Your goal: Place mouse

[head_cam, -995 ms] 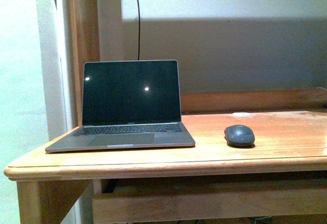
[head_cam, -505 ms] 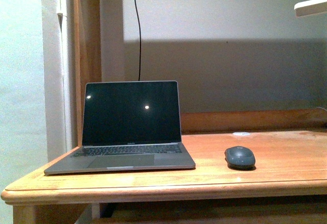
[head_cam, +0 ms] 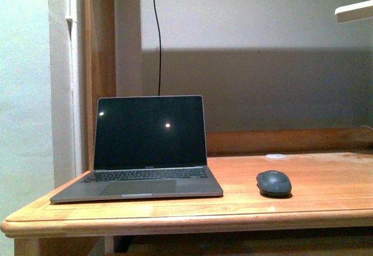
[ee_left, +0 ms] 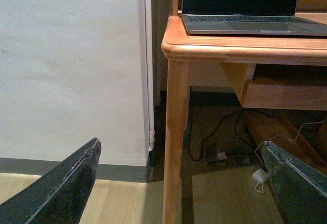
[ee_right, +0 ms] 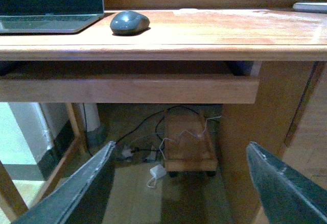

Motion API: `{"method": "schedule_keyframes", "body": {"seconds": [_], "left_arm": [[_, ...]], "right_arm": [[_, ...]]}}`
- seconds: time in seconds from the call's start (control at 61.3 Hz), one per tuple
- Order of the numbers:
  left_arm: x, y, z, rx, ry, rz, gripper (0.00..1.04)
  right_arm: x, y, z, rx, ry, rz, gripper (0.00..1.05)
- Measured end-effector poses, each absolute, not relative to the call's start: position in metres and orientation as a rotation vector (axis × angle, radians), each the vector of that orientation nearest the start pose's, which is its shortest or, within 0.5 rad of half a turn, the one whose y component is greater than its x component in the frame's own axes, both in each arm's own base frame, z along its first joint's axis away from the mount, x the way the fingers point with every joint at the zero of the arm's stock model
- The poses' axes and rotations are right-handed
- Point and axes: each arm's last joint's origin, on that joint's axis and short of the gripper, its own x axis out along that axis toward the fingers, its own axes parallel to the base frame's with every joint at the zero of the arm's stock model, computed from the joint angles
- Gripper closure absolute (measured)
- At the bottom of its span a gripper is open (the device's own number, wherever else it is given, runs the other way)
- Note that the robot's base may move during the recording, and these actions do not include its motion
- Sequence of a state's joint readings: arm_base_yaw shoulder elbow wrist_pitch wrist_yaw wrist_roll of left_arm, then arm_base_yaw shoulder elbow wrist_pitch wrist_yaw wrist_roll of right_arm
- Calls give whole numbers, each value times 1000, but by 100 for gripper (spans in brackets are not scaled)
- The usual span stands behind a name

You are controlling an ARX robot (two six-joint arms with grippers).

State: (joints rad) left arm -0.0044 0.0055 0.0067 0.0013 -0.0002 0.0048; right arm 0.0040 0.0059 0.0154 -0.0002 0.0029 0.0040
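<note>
Front view: small dark grey domed plastic mouse (head_cam: 273, 182) looks light, rigid, slick; pinch its flanks. Both grippers spread wide, empty.

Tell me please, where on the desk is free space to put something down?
The widest bare patch is the desk top beyond the mouse, toward the right edge. A narrower gap lies between the laptop and the mouse. A small white disc sits near the back rail. The laptop fills the left end.
</note>
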Motion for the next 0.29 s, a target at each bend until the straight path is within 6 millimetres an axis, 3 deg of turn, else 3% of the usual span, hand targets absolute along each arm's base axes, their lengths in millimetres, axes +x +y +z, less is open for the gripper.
{"method": "schedule_keyframes", "body": {"seconds": [0.098, 0.293], "left_arm": [[98, 0, 165, 5, -2, -4, 8], [98, 0, 165, 5, -2, -4, 8]], "right_arm": [[97, 0, 168, 4, -9, 2, 6], [97, 0, 168, 4, -9, 1, 7]]}}
